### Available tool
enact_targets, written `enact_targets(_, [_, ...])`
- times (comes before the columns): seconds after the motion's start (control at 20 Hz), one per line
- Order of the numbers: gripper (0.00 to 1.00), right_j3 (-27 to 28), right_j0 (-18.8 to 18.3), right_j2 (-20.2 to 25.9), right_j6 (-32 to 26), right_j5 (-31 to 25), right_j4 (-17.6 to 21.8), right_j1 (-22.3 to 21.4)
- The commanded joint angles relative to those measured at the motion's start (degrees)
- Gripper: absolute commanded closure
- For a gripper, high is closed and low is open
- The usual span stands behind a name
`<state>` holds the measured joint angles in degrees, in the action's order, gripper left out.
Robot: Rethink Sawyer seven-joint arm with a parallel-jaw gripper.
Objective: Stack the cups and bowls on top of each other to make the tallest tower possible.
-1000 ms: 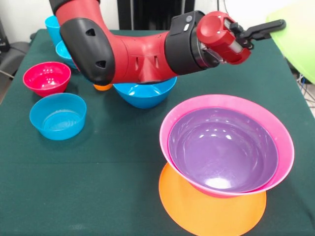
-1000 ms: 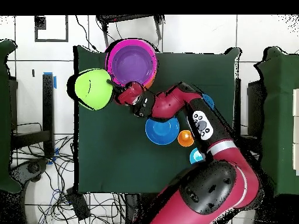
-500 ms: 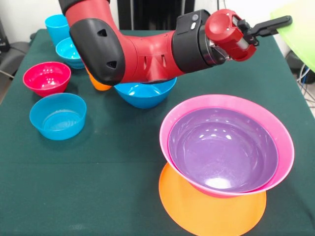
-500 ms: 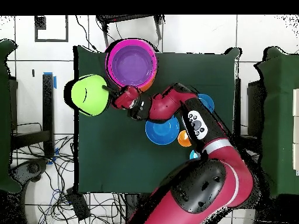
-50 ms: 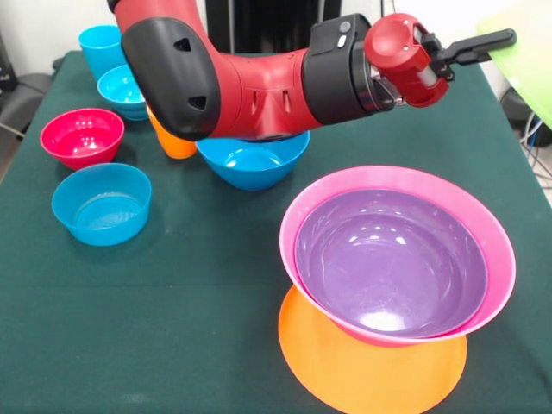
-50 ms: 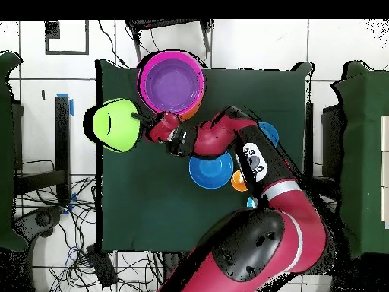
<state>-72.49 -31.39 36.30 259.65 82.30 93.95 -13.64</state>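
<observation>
So the gripper is pinched on the green bowl by its rim, at about 8 o'clock of the tower seen overhead. Glossy light plastic, looks slippery, so a firm rim grip seems right.

tower: purple in pink on orange base | green bowl: tilted, apparently held off table edge

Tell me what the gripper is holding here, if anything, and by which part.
The gripper holds the green bowl by its rim, at the edge nearest the arm, carrying it at the table's edge beside the pink bowl.
</observation>
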Motion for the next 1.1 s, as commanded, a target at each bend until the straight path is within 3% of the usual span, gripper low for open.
enact_targets(0.05, [1.0,4.3,2.0,-4.3,21.4,-0.1,5.3,-1.1])
enact_targets(0.4, [1.0,6.3,2.8,-5.8,21.5,0.3,5.7,-0.1])
enact_targets(1.1, [1.0,7.9,1.2,-4.4,22.2,-1.3,6.0,1.8])
